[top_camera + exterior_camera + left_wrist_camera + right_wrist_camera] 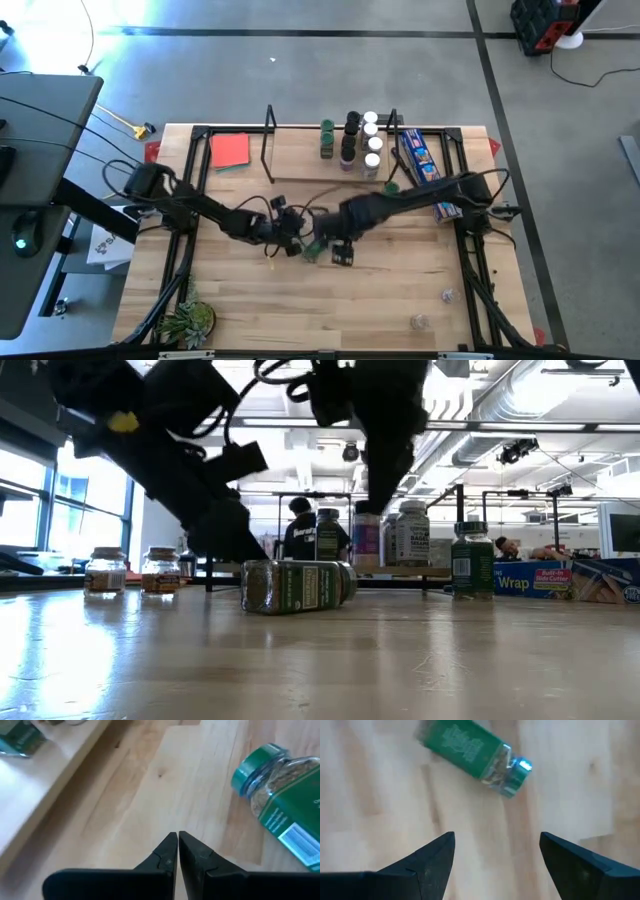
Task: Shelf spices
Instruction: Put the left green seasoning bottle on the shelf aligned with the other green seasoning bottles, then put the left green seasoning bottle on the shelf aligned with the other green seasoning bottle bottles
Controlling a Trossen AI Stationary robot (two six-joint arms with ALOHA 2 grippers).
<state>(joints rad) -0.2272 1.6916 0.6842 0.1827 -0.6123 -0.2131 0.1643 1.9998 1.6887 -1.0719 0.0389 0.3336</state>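
A green-lidded, green-labelled spice jar (312, 247) lies on its side on the table (298, 586), between my two grippers. My left gripper (177, 845) is shut and hovers just left of the jar (285, 785), not touching it. My right gripper (497, 845) is open above the table, with the jar (475, 750) lying ahead of its fingers. The light-wood shelf (300, 152) stands at the far edge. Several jars (360, 140) with green, black and white lids stand on it at its right end (412, 535).
A blue box of plastic wrap lies right of the shelf and a red card (230, 150) left of it. One green-lidded jar (472, 560) stands in front of the shelf. Two jars (432, 308) sit near the right front corner, a plant (190, 320) at the left front.
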